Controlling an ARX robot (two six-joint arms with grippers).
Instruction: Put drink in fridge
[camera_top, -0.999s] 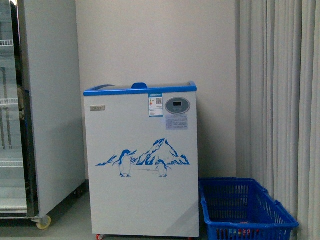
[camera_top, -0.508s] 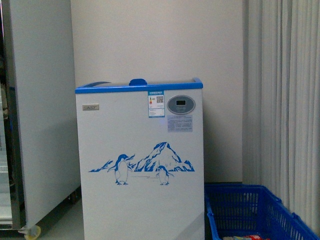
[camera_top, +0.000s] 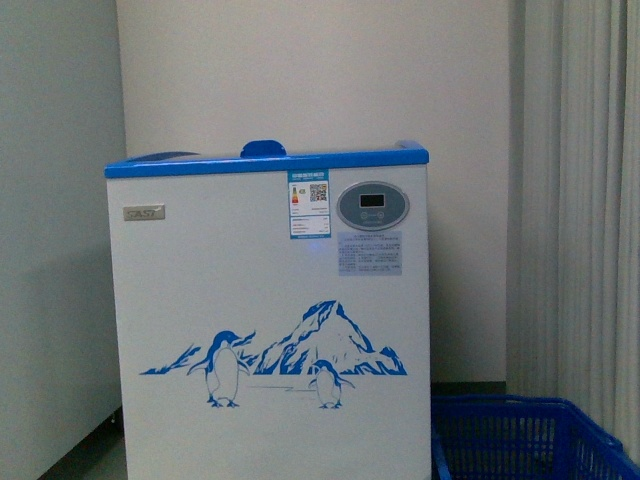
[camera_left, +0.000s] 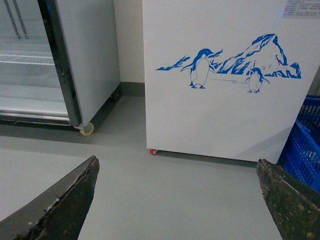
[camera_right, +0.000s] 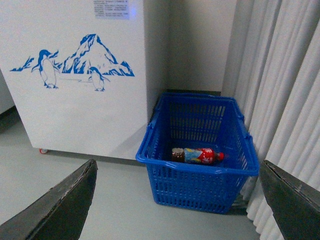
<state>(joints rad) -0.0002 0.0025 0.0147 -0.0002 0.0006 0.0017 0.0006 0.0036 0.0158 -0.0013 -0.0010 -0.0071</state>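
Left gripper (camera_left: 177, 161): fingers spread wide, nothing held. Right gripper (camera_right: 178, 162): likewise spread, empty.

The drink (camera_right: 196, 155) is lying on its side at the bottom of the blue basket (camera_right: 200, 192), on the floor at 3 o'clock of the fridge (camera_top: 270, 330), tight against the curtain (camera_right: 280, 75).

Risks:
- The bottle is round and lying flat, so it may be rolled away or pinched off-centre.
- The basket walls are deep; a finger may be snagged on the rim or mesh and the basket dragged.
- The curtain may be caught by the right arm.
- The lid state cannot be judged, so a closed lid may be struck.

Views: the drink is shown only by the right wrist; in front, only the basket rim at 5 o'clock and the fridge's blue top rim are seen. The upright cabinet (camera_left: 85, 55) shelves are shown only by the left wrist.
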